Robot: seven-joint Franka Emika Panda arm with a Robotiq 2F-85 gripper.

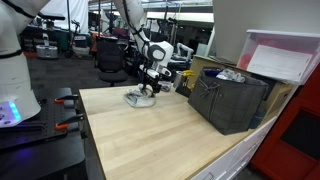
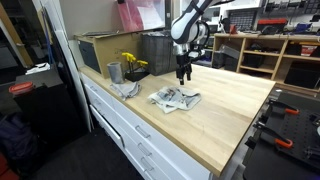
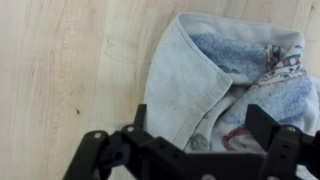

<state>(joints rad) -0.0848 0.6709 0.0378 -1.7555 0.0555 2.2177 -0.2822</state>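
open gripper point(image 3: 200, 122) seen over a crumpled grey cloth point(image 3: 215, 70) on the wooden table point(image 3: 60, 80).
blue patches and red marks on the cloth are shown only in the wrist view; in an exterior view the gripper point(image 2: 183, 74) is seen pointed straight down, fingers spread and empty, just above the cloth point(image 2: 175, 98).

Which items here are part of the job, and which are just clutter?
In play: gripper, open over the crumpled cloth.
Lying about: grey cup, grey rag beside it, dark crate, wooden table.
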